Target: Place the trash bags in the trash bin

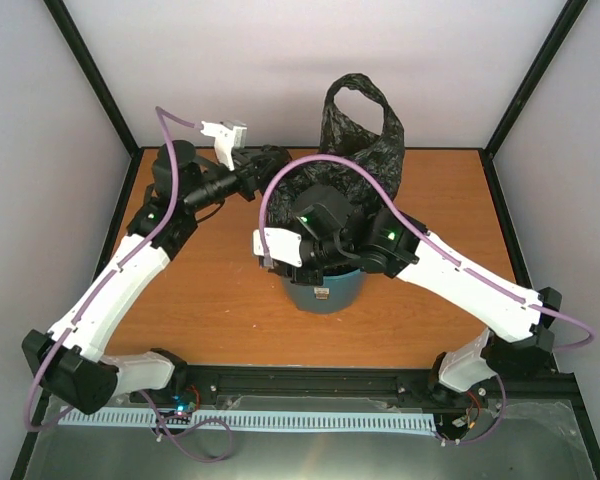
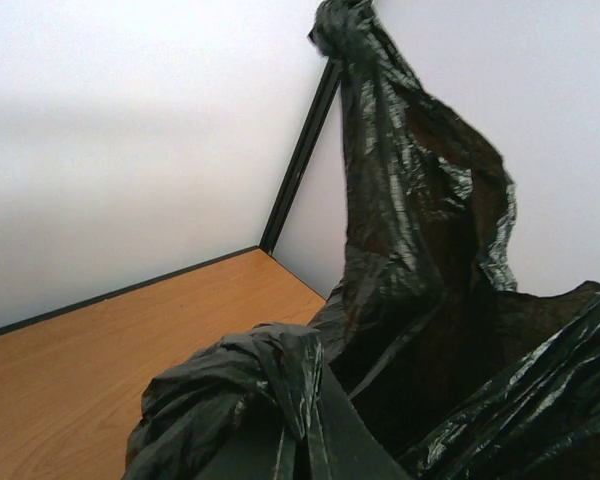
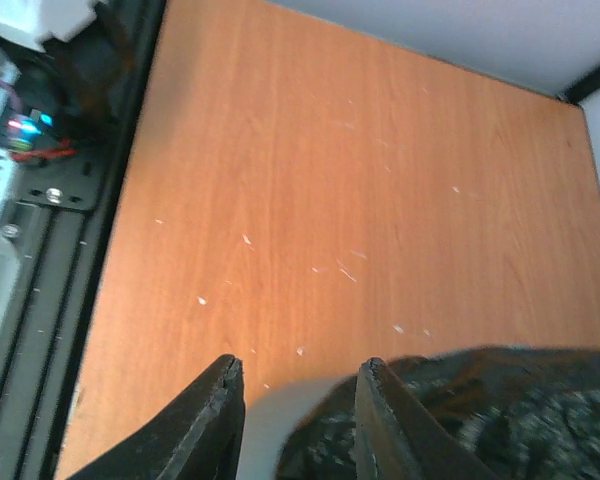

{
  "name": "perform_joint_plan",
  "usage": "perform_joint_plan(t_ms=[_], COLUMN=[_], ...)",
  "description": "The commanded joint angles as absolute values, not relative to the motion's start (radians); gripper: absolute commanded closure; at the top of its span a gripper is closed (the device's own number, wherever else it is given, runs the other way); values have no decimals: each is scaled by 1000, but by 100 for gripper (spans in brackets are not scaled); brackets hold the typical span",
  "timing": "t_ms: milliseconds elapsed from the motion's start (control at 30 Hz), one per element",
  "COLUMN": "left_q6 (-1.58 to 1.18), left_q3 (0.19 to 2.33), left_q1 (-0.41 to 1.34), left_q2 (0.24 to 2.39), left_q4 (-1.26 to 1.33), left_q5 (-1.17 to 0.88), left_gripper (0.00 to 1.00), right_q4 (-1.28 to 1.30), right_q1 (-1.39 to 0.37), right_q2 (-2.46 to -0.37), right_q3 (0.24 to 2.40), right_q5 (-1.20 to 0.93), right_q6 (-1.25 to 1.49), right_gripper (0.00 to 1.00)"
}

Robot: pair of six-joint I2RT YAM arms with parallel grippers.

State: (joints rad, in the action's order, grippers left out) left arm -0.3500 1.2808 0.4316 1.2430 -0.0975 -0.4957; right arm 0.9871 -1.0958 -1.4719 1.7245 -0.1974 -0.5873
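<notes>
Step in hand: you are stuffing the trash bag (image 1: 370, 150) into the trash bin (image 1: 323, 290). The bin is standing upright at mid-desk (image 1: 210, 290), not far ahead of the arm bases. The bag is sitting partly inside it. Black film is heaping over the far rim, and one loop handle (image 1: 390, 112) is standing tall above the opening. On that showing I am judging the task about half done.

Your left end effector (image 1: 268, 162) is reaching in from the far left. In the left wrist view it is pinching a bunched fold (image 2: 265, 365) of the film at its tips. Your right end effector (image 3: 300, 368) is hanging over the bin's left side with its fingers (image 3: 218, 420) spread. A pale blurred edge, probably the bin's rim, and some film are lying between them, and nothing is gripped.

Next move, in my judgement: you are needing to carry the held fold over the opening and press it down inside, then collapse the upright loop. Be watching the bin, which looks light and liable to slide or tip under any sideways push.
</notes>
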Motion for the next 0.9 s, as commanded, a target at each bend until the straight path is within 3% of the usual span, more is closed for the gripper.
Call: perform_joint_plan(t_ms=[0, 400, 667, 867], left_q6=[-345, -367, -388, -384], left_q3=[1312, 1303, 1308, 1316], left_q1=[422, 422, 422, 422], left_q2=[1188, 1194, 1243, 1254], left_q4=[-72, -60, -66, -72], left_q5=[-509, -529, -554, -594], left_gripper=[99, 99, 99, 99], right_q4=[966, 779, 829, 889], right_q1=[-1100, -986, -986, -979], right_q2=[-1474, -1467, -1359, -1217], right_q3=[1730, 1568, 1487, 1465], right_q5=[8, 250, 48, -126], right_q6=[-549, -617, -615, -591], right_gripper=[68, 73, 67, 56])
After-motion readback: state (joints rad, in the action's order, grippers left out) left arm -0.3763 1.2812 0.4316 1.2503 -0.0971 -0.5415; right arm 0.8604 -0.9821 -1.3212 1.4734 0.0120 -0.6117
